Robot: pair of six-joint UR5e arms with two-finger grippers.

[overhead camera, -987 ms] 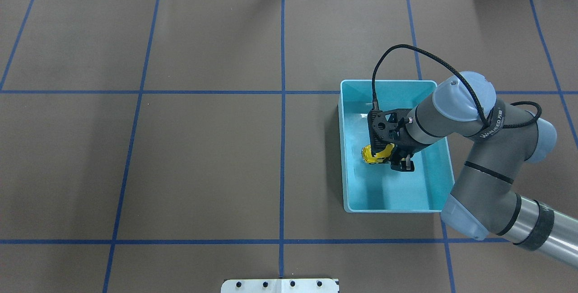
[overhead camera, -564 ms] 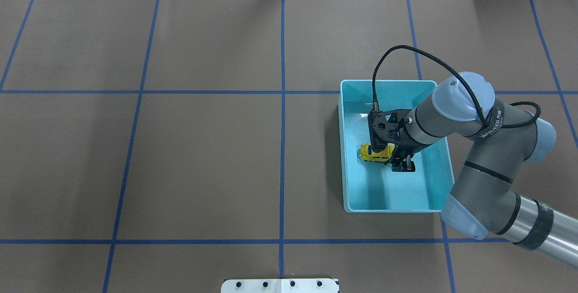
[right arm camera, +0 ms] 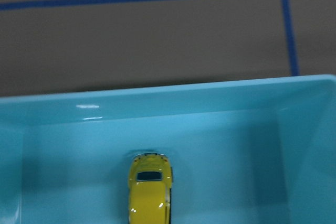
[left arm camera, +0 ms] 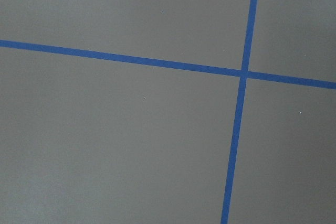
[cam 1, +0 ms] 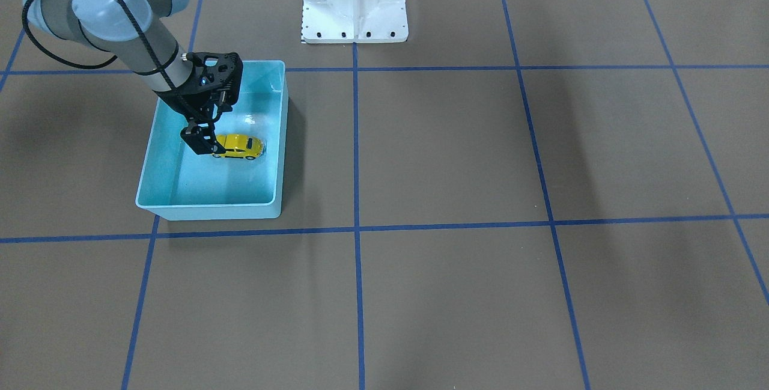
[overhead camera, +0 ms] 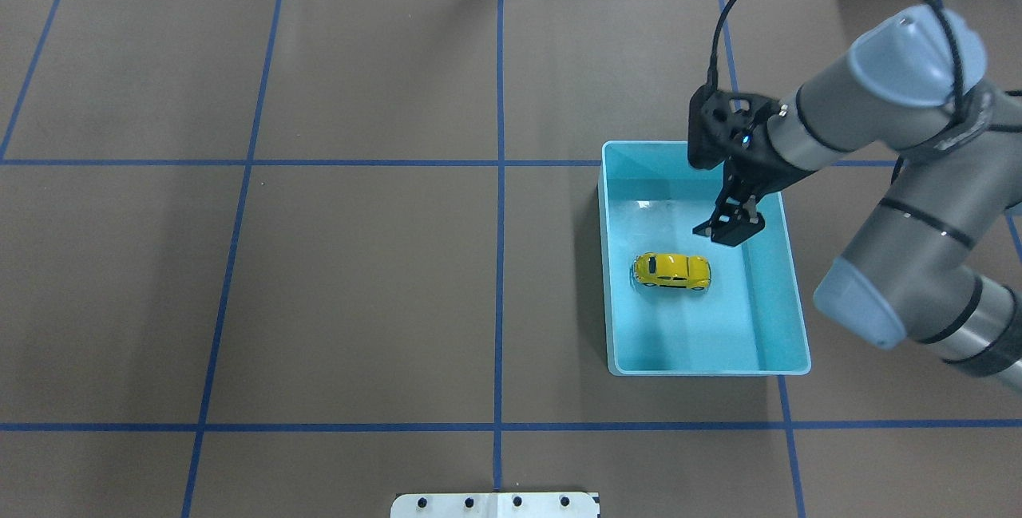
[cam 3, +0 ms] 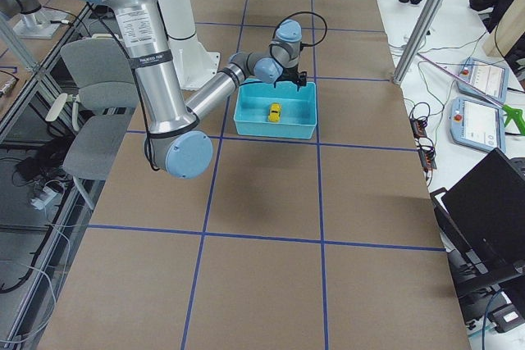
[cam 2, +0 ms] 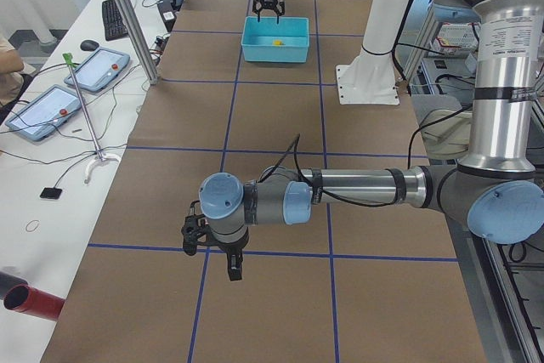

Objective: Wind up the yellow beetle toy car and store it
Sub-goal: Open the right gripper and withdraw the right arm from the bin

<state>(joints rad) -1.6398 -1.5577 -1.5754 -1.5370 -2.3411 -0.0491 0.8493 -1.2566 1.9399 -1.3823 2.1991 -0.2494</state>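
The right pincer (overhead camera: 728, 229) hangs open and empty over the blue bin (overhead camera: 687, 334); the yellow car (overhead camera: 672, 271) inside looks light, hard and slippery, best pinched across its doors.

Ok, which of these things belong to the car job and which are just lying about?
Job: tiny glossy yellow beetle toy car, resting in the light-blue plastic bin; right claw over the bin.
Lying about: white metal robot base; two grey tablets on the side desk; black laptop; red cylinder.
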